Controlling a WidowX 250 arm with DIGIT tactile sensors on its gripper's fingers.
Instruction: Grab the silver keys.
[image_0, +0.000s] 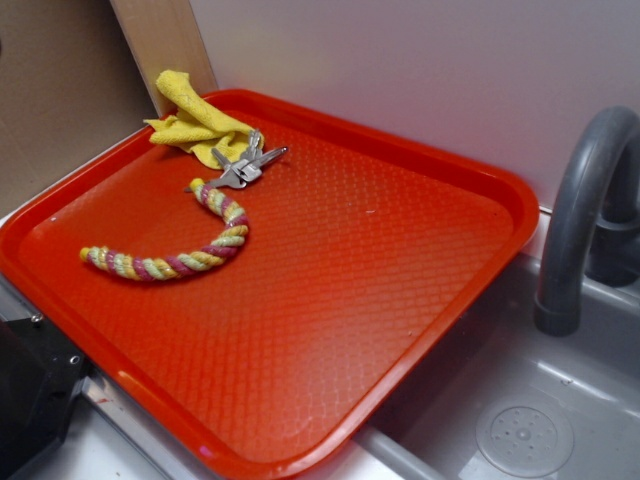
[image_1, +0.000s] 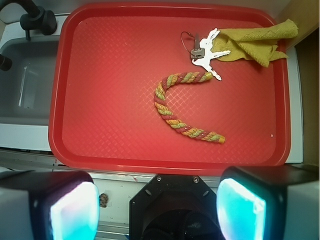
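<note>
Silver keys (image_1: 206, 51) at far corner of red tray (image_1: 100, 150), touching yellow cloth (image_1: 252, 42), just beside rope (image_1: 175, 107) end; gripper (image_1: 157, 205) wide open, empty, high above tray's near edge, presumably pre-approach.

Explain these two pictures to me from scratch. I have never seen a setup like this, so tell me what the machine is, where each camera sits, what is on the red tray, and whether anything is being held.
This is a small robot arm with one gripper, a two-fingered clamp. One picture comes from a camera standing off to the side. The other comes from a camera on the arm's wrist, looking straight down; the two dark blocks with glowing pads at its bottom edge are the gripper's fingers, spread apart and holding nothing.

On the red tray lie three things: the silver keys near the far edge, a yellow cloth bunched in the corner and touching the keys, and a twisted multicoloured rope curved just in front of them. Beside the tray is a grey sink with a faucet.
</note>
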